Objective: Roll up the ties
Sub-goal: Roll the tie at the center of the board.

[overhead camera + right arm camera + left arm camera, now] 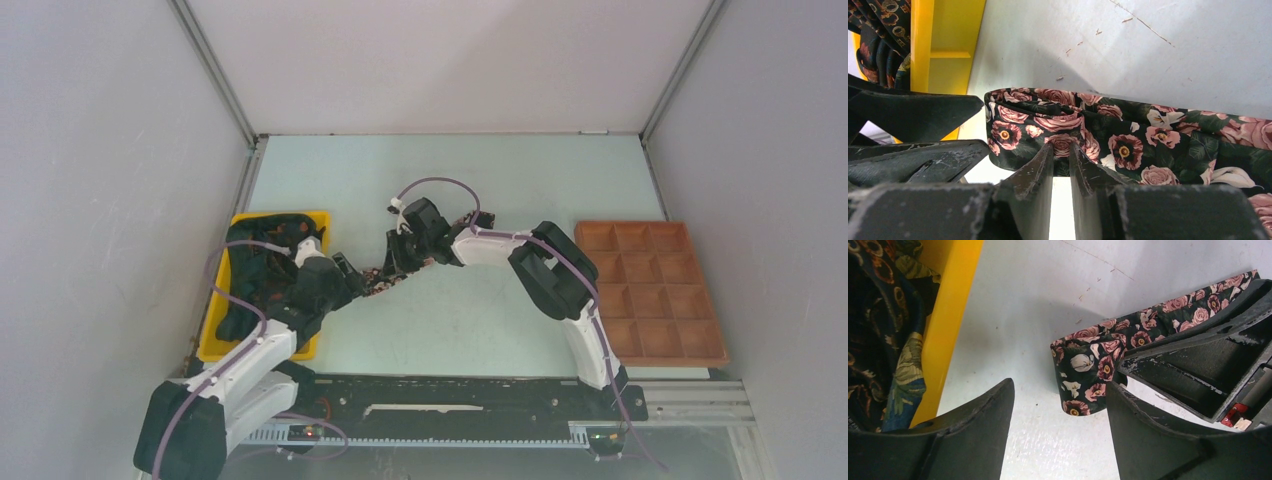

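The top external camera looked steeply down from high behind the near edge, taking in the whole table (500, 180). Both wrist cameras faced it from close by, sharing the rose-printed tie (1088, 370) and the yellow bin (950, 315).

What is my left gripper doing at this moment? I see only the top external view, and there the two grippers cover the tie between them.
Observer: The left wrist view shows the left gripper open, its fingers wide apart and holding nothing.
Operator: And does the right one hold the tie?
Observer: Yes. In the right wrist view, the right gripper has its fingers almost together on the lower edge of the tie.
Operator: Is there already some roll?
Observer: Only a beginning. The end of the tie is curled into about one loose turn, close to the open left fingers.
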Action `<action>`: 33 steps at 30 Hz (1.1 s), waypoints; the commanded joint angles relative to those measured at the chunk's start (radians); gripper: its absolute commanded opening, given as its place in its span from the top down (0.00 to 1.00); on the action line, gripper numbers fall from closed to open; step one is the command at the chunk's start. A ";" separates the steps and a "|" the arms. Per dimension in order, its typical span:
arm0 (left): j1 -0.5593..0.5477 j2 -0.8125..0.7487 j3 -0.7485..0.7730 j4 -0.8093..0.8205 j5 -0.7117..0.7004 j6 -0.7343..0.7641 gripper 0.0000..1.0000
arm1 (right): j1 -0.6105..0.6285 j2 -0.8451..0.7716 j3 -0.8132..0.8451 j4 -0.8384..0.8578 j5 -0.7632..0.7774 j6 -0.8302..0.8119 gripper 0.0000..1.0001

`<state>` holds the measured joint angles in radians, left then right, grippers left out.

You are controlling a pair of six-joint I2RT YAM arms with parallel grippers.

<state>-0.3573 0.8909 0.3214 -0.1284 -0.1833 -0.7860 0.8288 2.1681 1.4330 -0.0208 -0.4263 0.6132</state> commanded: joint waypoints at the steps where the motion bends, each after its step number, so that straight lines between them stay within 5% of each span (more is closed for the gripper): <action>1: 0.028 0.032 -0.014 0.117 0.050 -0.036 0.29 | -0.008 0.031 0.015 0.044 0.007 -0.007 0.80; 22: 0.128 0.224 -0.119 0.420 0.263 -0.151 0.39 | -0.016 0.040 0.001 0.062 -0.005 0.002 0.81; 33: 0.128 0.277 -0.114 0.453 0.270 -0.145 0.70 | -0.017 0.025 -0.009 0.064 -0.005 0.003 0.82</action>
<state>-0.2375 1.1587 0.2111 0.3237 0.0834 -0.9401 0.8143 2.1891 1.4319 0.0360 -0.4484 0.6209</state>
